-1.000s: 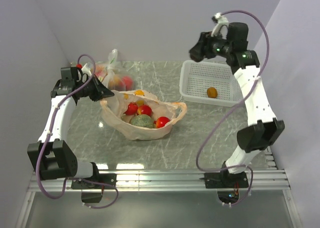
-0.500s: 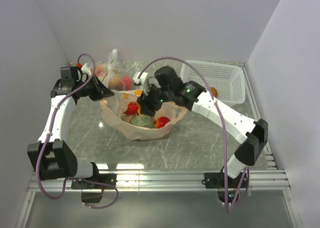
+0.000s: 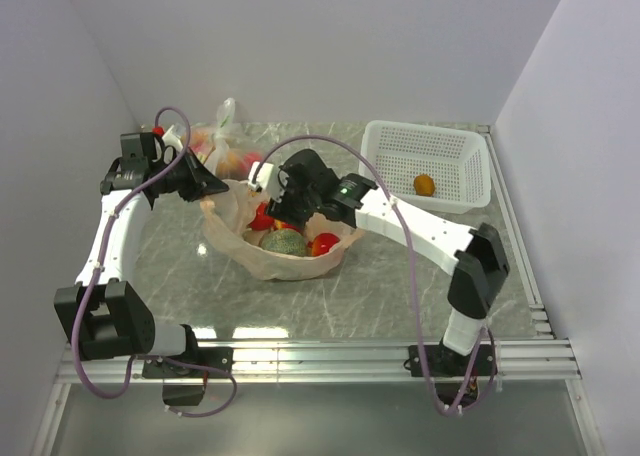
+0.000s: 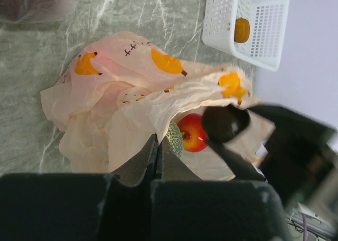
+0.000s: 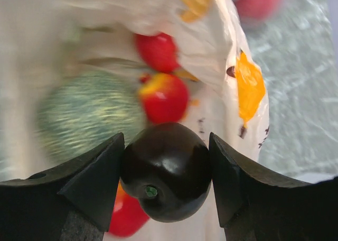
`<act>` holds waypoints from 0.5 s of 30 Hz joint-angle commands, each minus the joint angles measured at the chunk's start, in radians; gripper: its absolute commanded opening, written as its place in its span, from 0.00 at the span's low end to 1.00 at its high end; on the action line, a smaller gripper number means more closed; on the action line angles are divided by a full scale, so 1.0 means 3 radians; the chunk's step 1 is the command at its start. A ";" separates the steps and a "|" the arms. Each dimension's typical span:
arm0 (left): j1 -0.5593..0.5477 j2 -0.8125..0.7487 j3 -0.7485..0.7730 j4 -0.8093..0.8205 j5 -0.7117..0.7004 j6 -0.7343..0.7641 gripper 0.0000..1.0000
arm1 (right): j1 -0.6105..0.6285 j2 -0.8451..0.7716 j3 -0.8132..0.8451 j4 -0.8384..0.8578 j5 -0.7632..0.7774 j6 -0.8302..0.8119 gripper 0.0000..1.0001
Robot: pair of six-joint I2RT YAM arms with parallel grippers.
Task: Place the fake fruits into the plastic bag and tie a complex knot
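Filling right pincer (image 5: 166, 146), unseen overhead: maroon fruit (image 5: 168, 180).

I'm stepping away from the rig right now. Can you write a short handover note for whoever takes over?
Left gripper: shut, pinching the rim of the plastic bag and holding it open.
Right gripper: shut on the dark maroon fruit, over the bag's mouth.
In the bag: green melon, three red balls.
In the white basket: orange-brown fruit.
Done: four fruits bagged.
Left: drop the maroon one in, fetch the orange-brown one, tie the knot.
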 commanded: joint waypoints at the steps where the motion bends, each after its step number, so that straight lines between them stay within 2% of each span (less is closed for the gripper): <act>1: -0.0015 -0.0005 0.0147 0.0053 0.0088 0.0027 0.01 | -0.0161 0.0161 0.0068 0.0376 0.0436 -0.0210 0.56; 2: -0.0015 -0.0010 0.0148 0.0063 0.0088 0.0032 0.00 | -0.0196 0.0222 0.0099 0.0376 0.0442 -0.0231 0.64; 3: -0.0015 -0.0005 0.0148 0.0068 0.0088 0.0027 0.00 | -0.0217 0.0223 0.0145 0.0391 0.0447 -0.0231 0.84; 4: -0.0015 0.0000 0.0158 0.0079 0.0082 0.0027 0.00 | -0.0222 0.0213 0.0140 0.0411 0.0422 -0.0226 0.96; 5: -0.0020 0.0000 0.0163 0.0079 0.0087 0.0027 0.01 | -0.0242 0.0157 0.0135 0.0427 0.0330 -0.0231 1.00; 8: -0.0015 0.0036 0.0178 0.0084 0.0093 0.0017 0.00 | -0.0253 -0.0047 0.0140 0.0316 0.0116 -0.0154 1.00; 12: -0.0015 0.0046 0.0178 0.0124 0.0098 -0.0009 0.01 | -0.0273 -0.0482 0.0202 0.0044 -0.0518 0.0193 1.00; 14: -0.0015 0.0046 0.0173 0.0135 0.0098 -0.0019 0.01 | -0.0375 -0.0757 0.0176 -0.0007 -0.0907 0.0555 1.00; 15: -0.0020 0.0031 0.0168 0.0140 0.0098 -0.0019 0.01 | -0.0573 -0.0784 0.0287 -0.0089 -0.1060 0.0693 1.00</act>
